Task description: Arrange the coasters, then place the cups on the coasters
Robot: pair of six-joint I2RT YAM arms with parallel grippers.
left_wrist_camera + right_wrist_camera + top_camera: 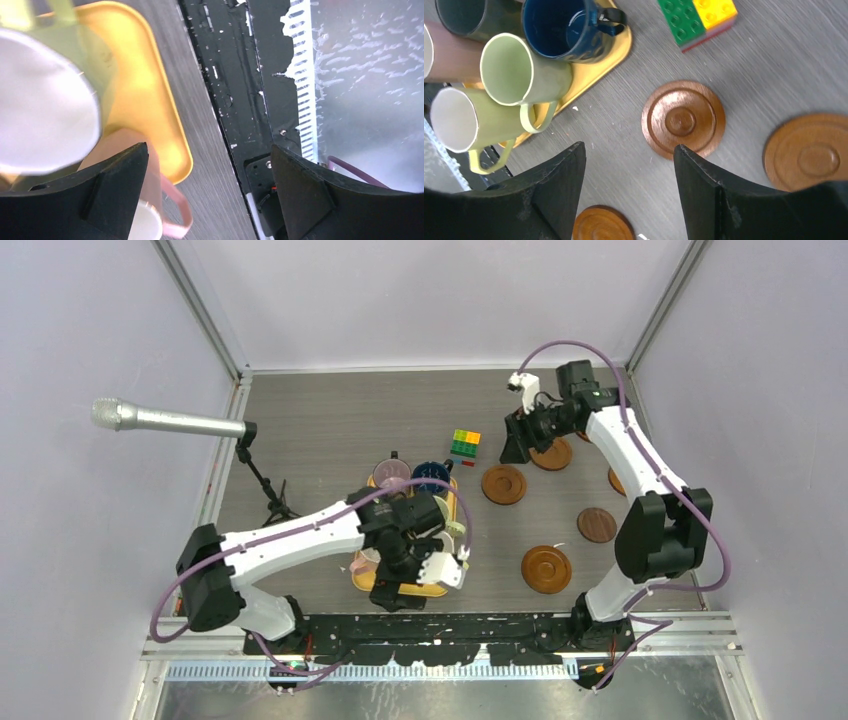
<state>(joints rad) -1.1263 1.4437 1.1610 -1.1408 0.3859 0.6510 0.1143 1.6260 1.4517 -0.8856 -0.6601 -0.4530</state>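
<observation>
The mugs [504,70] crowd the yellow tray [145,100] at centre-left, with the left end effector [210,165] spread empty beside them, while the right end effector [629,160], also spread empty, hovers over coasters [683,120] scattered across the desk's [330,430] right half, probably to space them out first.

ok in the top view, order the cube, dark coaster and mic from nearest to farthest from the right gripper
1. cube: just to the left of the right gripper, at about the same depth.
2. dark coaster: closer to the near edge, on the right side.
3. mic: far off to the left.
</observation>
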